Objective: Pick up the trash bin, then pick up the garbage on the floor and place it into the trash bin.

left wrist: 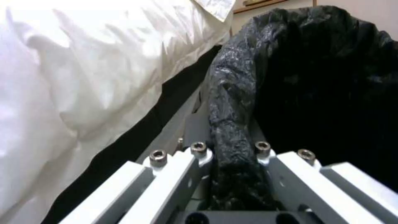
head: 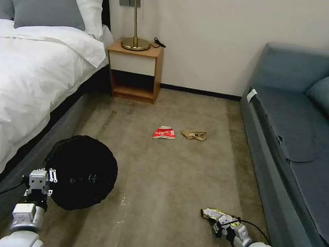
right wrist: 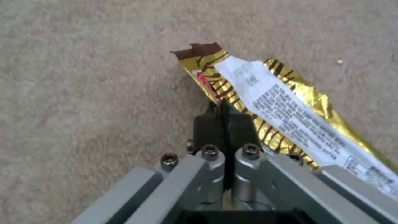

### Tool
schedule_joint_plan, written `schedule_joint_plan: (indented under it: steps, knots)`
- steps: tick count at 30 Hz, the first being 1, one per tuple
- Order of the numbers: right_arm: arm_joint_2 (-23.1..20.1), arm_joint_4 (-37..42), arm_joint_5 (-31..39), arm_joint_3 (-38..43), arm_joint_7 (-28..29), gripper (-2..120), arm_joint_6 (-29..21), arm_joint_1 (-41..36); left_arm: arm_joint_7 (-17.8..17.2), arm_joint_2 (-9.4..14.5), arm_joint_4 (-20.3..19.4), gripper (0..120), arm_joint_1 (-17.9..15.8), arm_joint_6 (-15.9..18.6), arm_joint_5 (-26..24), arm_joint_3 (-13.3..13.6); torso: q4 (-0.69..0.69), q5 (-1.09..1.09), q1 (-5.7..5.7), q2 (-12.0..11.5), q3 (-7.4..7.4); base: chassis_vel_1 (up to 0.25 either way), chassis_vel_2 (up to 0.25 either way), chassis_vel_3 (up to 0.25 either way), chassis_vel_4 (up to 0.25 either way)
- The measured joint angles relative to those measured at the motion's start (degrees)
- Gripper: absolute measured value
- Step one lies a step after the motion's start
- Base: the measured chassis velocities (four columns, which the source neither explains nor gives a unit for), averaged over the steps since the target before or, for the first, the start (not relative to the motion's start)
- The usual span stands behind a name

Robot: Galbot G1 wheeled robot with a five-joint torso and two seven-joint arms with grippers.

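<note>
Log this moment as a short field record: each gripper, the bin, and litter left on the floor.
left gripper: shut on the trash bin rim, beside the bed
right gripper: shut on the yellow wrapper, low over the carpet
floor litter: red-white snack bag, brown paper wad, side by side, before the nightstand

Black-lined trash bin tilted; gold wrapper, snack bag, paper wad.

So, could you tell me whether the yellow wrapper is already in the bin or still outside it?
Outside. The right gripper is shut on the wrapper above the carpet, apart from the trash bin.
</note>
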Motion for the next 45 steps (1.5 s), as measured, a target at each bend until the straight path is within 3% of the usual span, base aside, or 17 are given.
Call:
schedule_joint_plan:
  steps: [22, 34, 36, 45]
  knots:
    - [-2.6, 16.51, 3.33, 7.16, -1.88, 0, 0.51, -6.6, -0.09, -1.51, -2.63, 4, 2.2, 0.11, 1.67, 1.02, 0.0, 0.0, 0.0, 0.0, 0.0, 0.0, 0.0, 0.0, 0.0]
    - [-4.95, 31.87, 10.38, 8.66, -3.41, 0, -1.82, -9.0, 0.57, -3.15, -3.96, 4, 1.78, 2.26, 3.19, 2.88, 0.0, 0.0, 0.0, 0.0, 0.0, 0.0, 0.0, 0.0, 0.0]
    - [-5.94, 38.18, 13.23, 8.71, -4.0, 0, -3.43, -8.66, 0.81, -3.75, -3.92, 4, 1.18, 2.84, 3.92, 3.6, 0.0, 0.0, 0.0, 0.0, 0.0, 0.0, 0.0, 0.0, 0.0]
    - [-7.95, 50.94, 19.81, 8.47, -4.15, 0, -6.52, -6.58, 1.22, -5.19, -3.63, 4, -0.15, 4.18, 5.56, 5.7, 0.01, -0.01, 0.0, 0.0, 0.0, 0.0, 0.0, 0.0, 0.0]
